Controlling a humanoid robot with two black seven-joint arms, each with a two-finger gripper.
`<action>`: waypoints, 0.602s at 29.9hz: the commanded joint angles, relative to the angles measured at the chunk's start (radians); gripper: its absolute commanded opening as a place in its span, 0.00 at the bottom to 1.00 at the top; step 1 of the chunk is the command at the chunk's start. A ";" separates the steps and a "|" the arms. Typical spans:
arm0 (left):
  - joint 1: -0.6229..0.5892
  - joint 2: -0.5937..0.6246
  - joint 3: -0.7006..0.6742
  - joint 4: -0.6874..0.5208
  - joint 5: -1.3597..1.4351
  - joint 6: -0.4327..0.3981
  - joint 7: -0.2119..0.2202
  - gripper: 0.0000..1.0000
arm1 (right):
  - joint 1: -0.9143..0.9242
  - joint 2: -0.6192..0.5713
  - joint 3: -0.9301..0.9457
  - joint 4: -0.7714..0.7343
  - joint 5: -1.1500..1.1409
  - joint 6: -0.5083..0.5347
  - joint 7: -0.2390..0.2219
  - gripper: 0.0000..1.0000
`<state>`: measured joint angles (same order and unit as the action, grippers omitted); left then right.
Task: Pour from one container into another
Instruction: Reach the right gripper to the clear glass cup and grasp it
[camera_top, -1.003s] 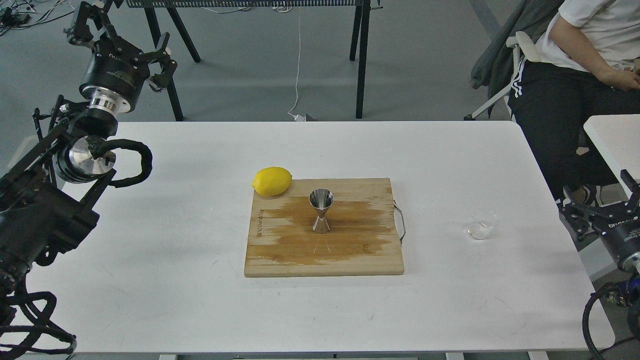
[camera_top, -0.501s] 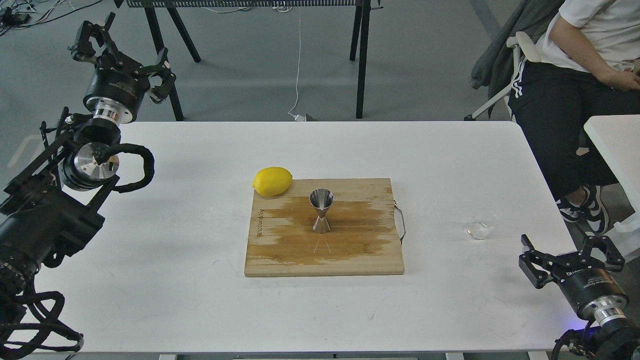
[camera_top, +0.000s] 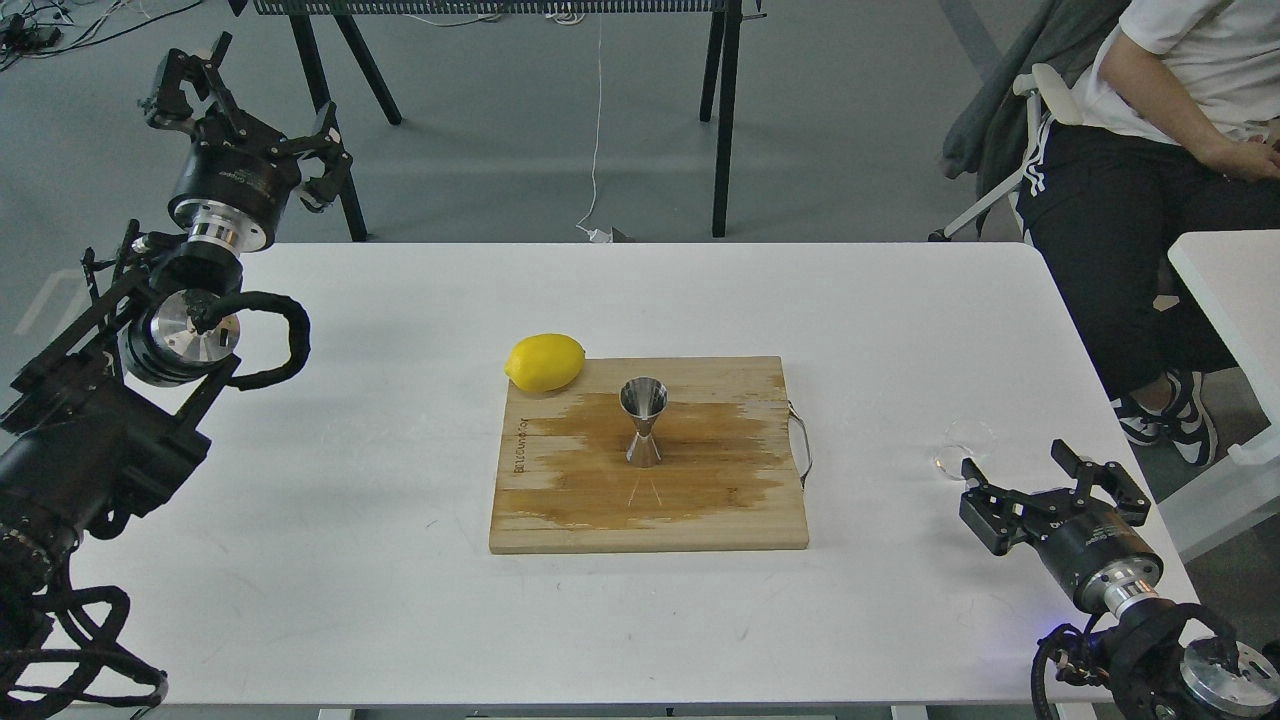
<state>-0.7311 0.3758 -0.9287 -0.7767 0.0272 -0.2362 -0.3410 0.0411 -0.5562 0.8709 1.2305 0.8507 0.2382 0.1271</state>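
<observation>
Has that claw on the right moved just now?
Yes. The right gripper has come down and inward over the table, toward the glass cup.

A lab: floor cables (camera_top: 596, 150), trestle table legs (camera_top: 722, 110).

Board (camera_top: 700, 510) lay at centre of table (camera_top: 400, 560). Jigger (camera_top: 642, 421) stood upright on board, mid-way. Lemon (camera_top: 545, 361) sat at board's far-left corner, overlapping its edge. Glass cup (camera_top: 962, 440) stood on table right of board, just beyond right tool (camera_top: 1050, 478).
</observation>
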 joint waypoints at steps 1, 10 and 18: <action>0.001 0.000 0.002 -0.001 0.000 -0.002 0.000 1.00 | 0.026 0.050 0.028 -0.009 0.011 -0.100 -0.001 1.00; 0.004 0.000 0.008 0.000 0.000 -0.002 -0.006 1.00 | 0.071 0.091 0.046 -0.092 0.008 -0.186 -0.001 1.00; 0.009 0.000 0.008 -0.001 0.000 -0.002 -0.006 1.00 | 0.098 0.144 0.046 -0.161 0.002 -0.194 -0.004 0.99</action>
<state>-0.7229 0.3758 -0.9200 -0.7773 0.0276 -0.2379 -0.3474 0.1349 -0.4149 0.9177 1.0754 0.8551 0.0430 0.1230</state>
